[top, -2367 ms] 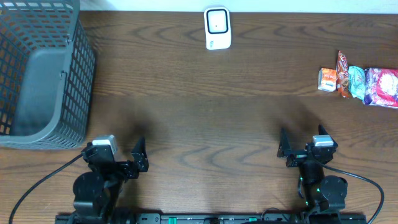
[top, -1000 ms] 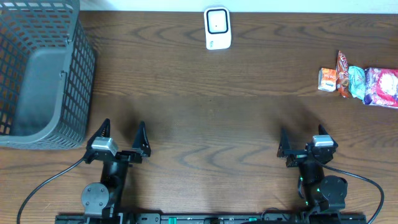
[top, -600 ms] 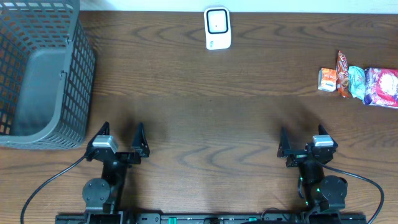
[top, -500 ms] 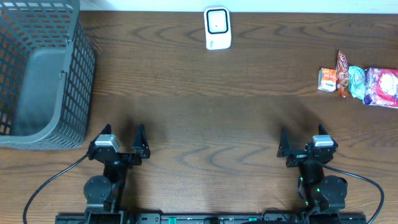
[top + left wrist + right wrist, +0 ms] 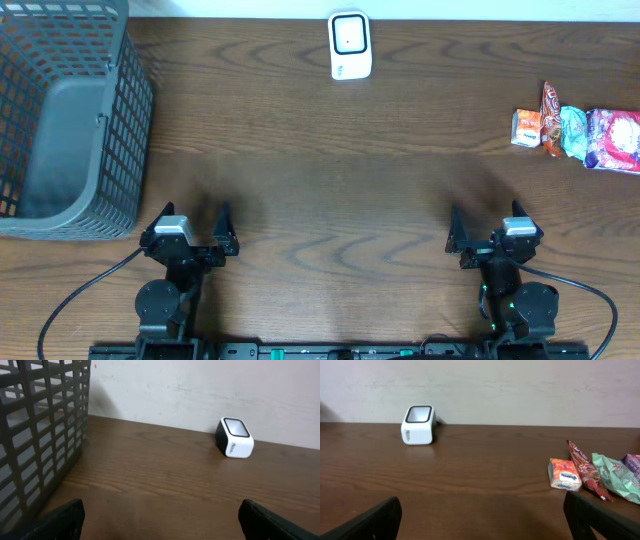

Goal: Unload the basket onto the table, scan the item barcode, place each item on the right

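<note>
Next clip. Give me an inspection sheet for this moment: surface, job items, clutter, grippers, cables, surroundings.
Surface: dark wooden table, no spills seen.
Job's things: white scanner at the far edge; snack packets in a row at the far right, none held.
Clutter: grey mesh basket at the far left.
Grippers: left gripper and right gripper both open, holding nothing, at the near edge.
Cables: black cable trailing from the left arm, another looping by the right arm.
Surroundings: pale wall behind the table.
</note>
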`<state>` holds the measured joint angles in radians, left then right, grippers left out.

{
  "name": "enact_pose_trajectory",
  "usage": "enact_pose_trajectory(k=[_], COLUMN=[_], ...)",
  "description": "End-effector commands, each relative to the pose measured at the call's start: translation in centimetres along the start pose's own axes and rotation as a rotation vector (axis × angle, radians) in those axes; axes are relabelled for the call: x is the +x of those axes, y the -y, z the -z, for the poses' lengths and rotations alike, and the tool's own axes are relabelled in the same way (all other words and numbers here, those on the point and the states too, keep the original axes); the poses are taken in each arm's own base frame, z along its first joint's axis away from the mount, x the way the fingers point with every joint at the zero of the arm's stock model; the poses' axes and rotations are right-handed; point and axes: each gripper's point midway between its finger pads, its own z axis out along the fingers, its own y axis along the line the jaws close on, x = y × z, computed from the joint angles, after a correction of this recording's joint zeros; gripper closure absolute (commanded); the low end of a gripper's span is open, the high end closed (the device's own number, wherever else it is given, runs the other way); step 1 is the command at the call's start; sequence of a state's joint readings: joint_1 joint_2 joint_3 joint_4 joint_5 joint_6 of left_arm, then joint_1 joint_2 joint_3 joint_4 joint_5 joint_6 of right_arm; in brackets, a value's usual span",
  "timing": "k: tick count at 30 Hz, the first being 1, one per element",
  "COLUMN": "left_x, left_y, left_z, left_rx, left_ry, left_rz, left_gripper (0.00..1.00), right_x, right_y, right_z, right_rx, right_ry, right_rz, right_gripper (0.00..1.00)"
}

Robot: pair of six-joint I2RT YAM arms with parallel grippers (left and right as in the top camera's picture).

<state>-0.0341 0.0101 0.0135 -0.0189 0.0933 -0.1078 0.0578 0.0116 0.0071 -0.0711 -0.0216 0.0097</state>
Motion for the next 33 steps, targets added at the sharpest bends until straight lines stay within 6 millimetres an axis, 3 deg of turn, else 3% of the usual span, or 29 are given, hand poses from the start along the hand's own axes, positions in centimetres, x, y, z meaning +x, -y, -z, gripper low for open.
enact_pose_trajectory(k=[1, 33], left_x=[1.33, 1.36], left_y=[-0.38, -0.75], left_z=[0.0, 0.01], left_rx=[-0.013, -0.027], left_ry=[-0.044, -0.046], left_rz=[-0.032, -0.097], left_gripper=[0.02, 0.02], right_x=[0.05, 0.05], right_y=[-0.06, -0.07], right_z=[0.03, 0.03], right_rx=[0.0, 0.0], right_ry=[-0.001, -0.001], right_rz=[0.015, 0.015], right_gripper=[0.01, 0.01])
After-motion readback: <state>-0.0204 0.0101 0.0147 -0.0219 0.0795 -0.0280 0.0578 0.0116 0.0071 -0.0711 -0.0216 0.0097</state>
